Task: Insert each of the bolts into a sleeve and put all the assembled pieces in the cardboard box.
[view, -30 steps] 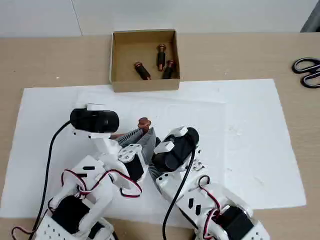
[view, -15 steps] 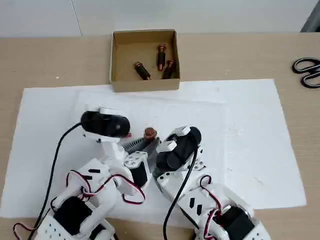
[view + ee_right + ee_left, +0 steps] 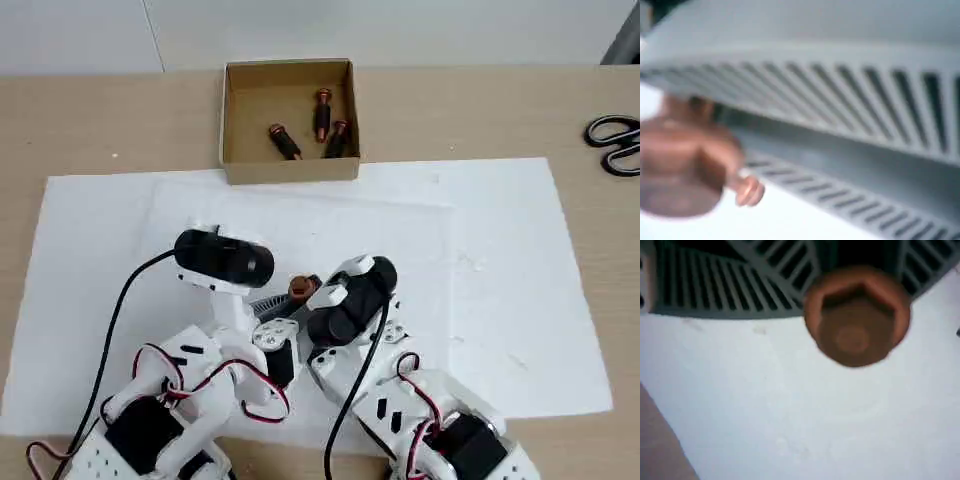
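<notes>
A copper-headed bolt (image 3: pixel 302 288) is held just above the white paper between the two arms. My left gripper (image 3: pixel 288 298) is shut on it. In the left wrist view the bolt's head (image 3: pixel 857 322) faces the camera, with my left gripper (image 3: pixel 855 265) around its shaft. My right gripper (image 3: pixel 320 293) sits right beside the bolt on its other side, and its own view shows the bolt (image 3: pixel 687 160) close by. Its grip is hidden. The cardboard box (image 3: pixel 236 120) stands at the back and holds three assembled pieces (image 3: pixel 322 113).
A white paper sheet (image 3: pixel 500 280) covers the middle of the wooden table. Scissors (image 3: pixel 615 140) lie at the far right edge. Both arm bases crowd the near edge.
My left arm has swung right and toward the near edge, carrying the bolt with it. The right arm has barely shifted.
</notes>
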Controlling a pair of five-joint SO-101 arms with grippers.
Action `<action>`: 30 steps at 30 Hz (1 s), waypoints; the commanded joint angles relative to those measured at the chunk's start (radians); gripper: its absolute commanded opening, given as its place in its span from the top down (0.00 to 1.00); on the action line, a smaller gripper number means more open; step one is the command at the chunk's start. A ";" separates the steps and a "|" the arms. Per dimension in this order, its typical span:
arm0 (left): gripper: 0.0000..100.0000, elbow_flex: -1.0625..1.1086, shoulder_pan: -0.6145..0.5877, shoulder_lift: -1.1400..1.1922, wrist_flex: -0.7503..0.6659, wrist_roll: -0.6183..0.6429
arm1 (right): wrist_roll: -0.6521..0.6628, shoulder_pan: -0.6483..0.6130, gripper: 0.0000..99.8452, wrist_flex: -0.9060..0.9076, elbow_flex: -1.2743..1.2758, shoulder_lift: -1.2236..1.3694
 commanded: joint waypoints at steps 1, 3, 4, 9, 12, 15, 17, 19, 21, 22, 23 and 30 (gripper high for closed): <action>0.99 -0.001 0.060 -0.002 0.041 -0.005 | -0.005 0.012 1.00 -0.013 -0.034 -0.002; 0.99 0.001 0.061 -0.002 0.040 -0.026 | -0.005 0.012 1.00 -0.013 -0.032 -0.002; 0.99 0.002 0.061 -0.002 0.040 -0.035 | -0.005 0.012 1.00 -0.013 -0.032 -0.002; 0.99 0.010 0.058 -0.002 0.040 -0.055 | -0.005 0.012 1.00 -0.013 -0.032 -0.002; 0.99 0.010 0.057 -0.002 0.040 -0.055 | -0.005 0.012 1.00 -0.013 -0.032 -0.002; 0.98 0.010 0.057 -0.002 0.040 -0.052 | -0.005 0.012 1.00 -0.013 -0.032 -0.002; 0.95 0.010 0.040 -0.002 0.040 -0.051 | -0.005 0.012 1.00 -0.013 -0.032 -0.002; 0.88 0.010 0.023 -0.002 0.040 -0.051 | -0.005 0.012 1.00 -0.013 -0.032 -0.002; 0.82 0.010 0.020 -0.002 0.041 -0.051 | -0.005 0.012 1.00 -0.013 -0.032 -0.002; 0.81 0.010 0.020 -0.002 0.041 -0.051 | -0.005 0.012 1.00 -0.013 -0.032 -0.002; 0.80 0.010 0.020 -0.002 0.041 -0.051 | -0.005 0.012 1.00 -0.013 -0.032 -0.002; 0.80 0.002 0.020 -0.002 0.038 -0.052 | -0.005 0.012 1.00 -0.013 -0.020 -0.002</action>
